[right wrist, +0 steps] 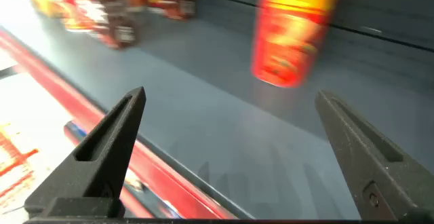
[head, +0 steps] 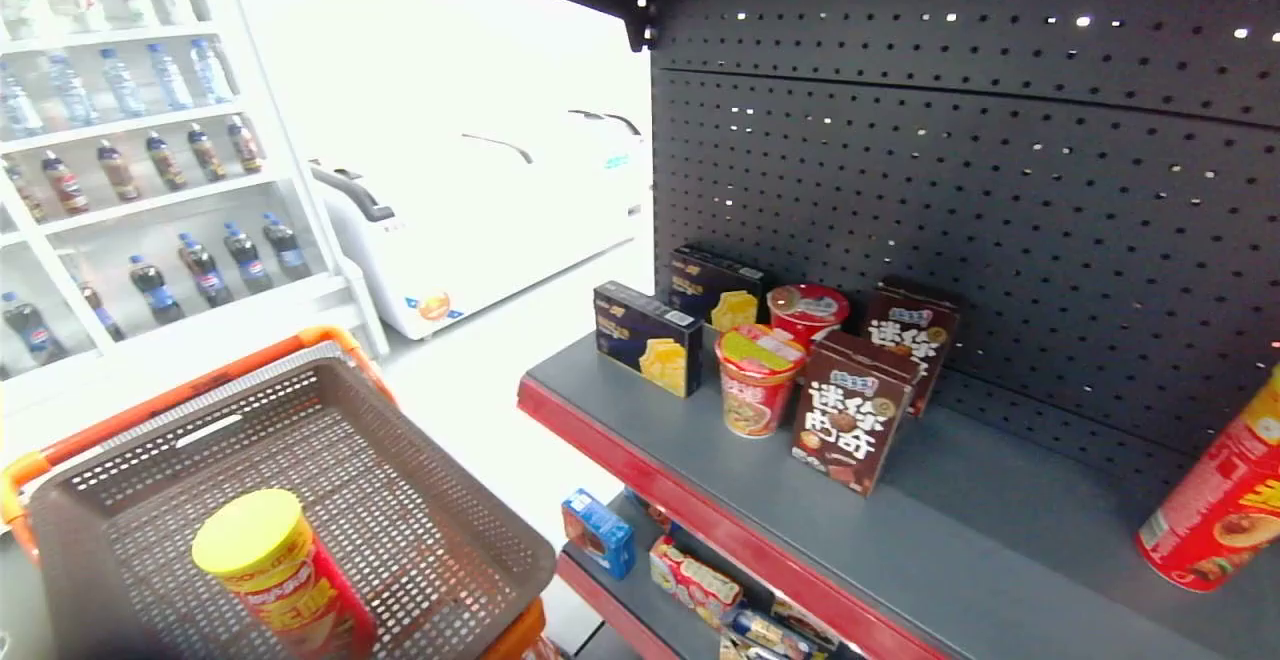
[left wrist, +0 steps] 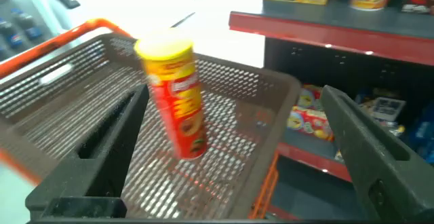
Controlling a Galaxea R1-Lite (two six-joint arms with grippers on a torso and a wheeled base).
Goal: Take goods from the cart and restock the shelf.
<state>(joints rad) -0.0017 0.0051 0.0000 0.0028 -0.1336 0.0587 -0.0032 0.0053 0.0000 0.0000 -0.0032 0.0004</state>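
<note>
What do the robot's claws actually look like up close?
The left claw and the right claw look alike. Each has two matte, dark grey fingers shaped like long wedges that narrow to blunt tips, with a shallow rectangular recess set into each one.

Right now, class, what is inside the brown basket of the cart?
One red can with a yellow lid stands on the mesh floor of the basket. The mesh under the can is covered, and the basket's nearest corner lies outside the picture.

Bright light, blown-out white background
</note>
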